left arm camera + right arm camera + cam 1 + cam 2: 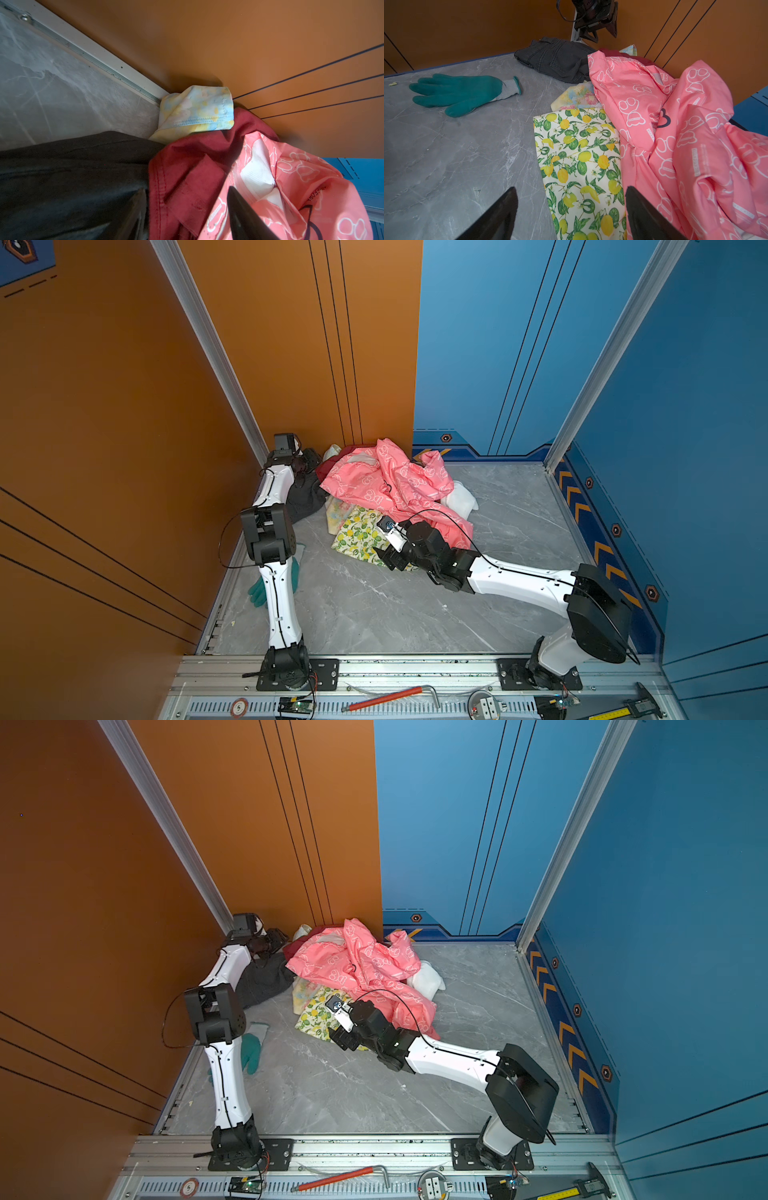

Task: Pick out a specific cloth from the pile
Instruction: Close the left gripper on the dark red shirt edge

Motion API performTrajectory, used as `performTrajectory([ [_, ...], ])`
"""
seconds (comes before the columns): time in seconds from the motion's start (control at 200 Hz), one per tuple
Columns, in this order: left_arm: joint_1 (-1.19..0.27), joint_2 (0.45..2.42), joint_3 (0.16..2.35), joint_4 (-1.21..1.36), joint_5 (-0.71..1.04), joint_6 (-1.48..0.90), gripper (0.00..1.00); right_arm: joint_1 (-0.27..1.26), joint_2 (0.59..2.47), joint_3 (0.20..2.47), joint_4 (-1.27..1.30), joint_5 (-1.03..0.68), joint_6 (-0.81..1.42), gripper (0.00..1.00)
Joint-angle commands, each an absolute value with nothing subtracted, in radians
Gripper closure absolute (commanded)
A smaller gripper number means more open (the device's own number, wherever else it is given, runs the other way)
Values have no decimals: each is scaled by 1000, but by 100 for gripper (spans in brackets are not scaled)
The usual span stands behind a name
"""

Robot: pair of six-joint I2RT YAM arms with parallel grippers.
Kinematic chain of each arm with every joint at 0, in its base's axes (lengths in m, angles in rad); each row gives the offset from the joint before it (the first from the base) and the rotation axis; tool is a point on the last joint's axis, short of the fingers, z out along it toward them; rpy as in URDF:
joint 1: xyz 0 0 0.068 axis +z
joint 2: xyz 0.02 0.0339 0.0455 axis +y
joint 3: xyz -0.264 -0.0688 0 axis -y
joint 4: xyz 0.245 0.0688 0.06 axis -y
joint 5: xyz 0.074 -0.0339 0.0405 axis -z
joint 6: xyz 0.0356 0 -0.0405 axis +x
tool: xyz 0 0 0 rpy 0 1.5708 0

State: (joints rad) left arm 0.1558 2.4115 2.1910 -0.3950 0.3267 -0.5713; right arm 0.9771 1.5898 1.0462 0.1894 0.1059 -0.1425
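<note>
The dark red cloth (187, 166) sits at the 10 o'clock edge of the pile (386, 493), which is heaped at the 12 o'clock end of the table (374, 605) against the orange wall (228, 41). In both top views only a narrow strip of it shows. The rest is tucked under the pink jacket (374, 481), which has white outlines printed on it. The left wrist view shows far more of the cloth, creased, with a stitched hem. It lies between the dark grey garment (72, 176) and the jacket, and a pastel piece (197, 110) touches its far edge in the corner. The left gripper (187, 189) is right over the cloth with its fingers (239, 212) spread apart, one above the grey garment and one above the jacket. They straddle the red fabric without pinching it. The right gripper (571, 188) hangs low at the pile's 6 o'clock side. Its fingers (500, 214) are also wide apart and hold nothing, above the edge of the lemon-print fabric (581, 155). A green glove (460, 93) lies flat on the table at 9 o'clock, apart from the pile. A white piece (459, 497) pokes out at the pile's 3 o'clock side.
</note>
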Motion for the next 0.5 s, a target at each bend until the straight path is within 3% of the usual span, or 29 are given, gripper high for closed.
performTrajectory([
  [0.0,147,2440,2235,-438,330,-525,37,975,1600,1065,170,125,-157,18],
  [0.496,136,2511,2336,-499,286,-487,37,972,1617,1080,186,81,-154,17],
])
